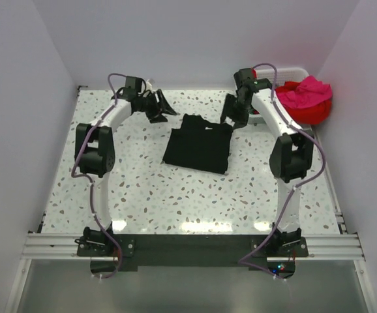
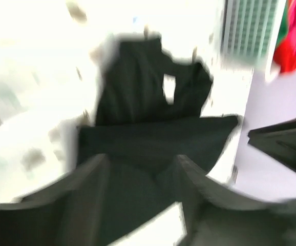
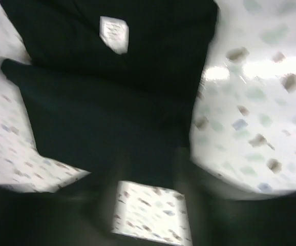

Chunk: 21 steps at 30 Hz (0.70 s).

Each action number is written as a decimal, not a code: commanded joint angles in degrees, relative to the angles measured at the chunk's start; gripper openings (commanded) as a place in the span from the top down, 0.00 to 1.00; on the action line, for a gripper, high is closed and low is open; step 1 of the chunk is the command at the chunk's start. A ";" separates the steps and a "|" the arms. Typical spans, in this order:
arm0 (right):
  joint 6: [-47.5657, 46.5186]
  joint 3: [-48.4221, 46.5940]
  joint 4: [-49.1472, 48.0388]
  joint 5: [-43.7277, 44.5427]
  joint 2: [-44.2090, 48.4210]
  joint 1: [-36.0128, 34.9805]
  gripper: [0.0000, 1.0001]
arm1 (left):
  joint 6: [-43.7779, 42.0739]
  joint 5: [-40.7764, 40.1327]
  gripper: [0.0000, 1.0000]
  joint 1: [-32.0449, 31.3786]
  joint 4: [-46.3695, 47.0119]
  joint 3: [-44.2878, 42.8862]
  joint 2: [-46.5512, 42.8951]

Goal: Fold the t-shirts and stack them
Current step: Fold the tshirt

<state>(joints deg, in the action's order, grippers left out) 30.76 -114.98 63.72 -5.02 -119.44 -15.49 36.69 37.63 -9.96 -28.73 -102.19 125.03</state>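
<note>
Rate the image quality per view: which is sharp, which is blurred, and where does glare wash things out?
Top external: sharp and evenly lit, the black t-shirt crisp, lamp reflections along the table near edge. Left wrist: heavily smeared, the table blown out to white. Right wrist: also blurred, the white neck label soft-edged, a glare patch at upper right.

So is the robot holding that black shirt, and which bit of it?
Nothing is held. The folded black cloth t-shirt lies on the speckled white table. The left gripper and the right gripper hang open and empty near its far edge.
</note>
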 commanded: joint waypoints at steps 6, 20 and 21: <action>-1.41 -10.81 -15.98 -7.37 -6.36 1.77 0.14 | 5.07 -3.00 0.27 2.22 20.46 -5.14 1.19; -2.03 21.27 -23.12 -7.12 8.51 -3.41 0.36 | -6.27 -1.94 0.30 1.61 16.34 13.33 -4.97; -1.94 22.16 -23.21 -5.29 8.87 -3.41 0.36 | -7.06 -2.38 0.30 1.52 15.82 13.51 -4.89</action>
<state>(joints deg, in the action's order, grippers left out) 28.49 -96.29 41.28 -14.02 -112.29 -18.94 33.91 35.18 -8.03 -13.13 -89.17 123.90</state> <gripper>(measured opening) 0.640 0.702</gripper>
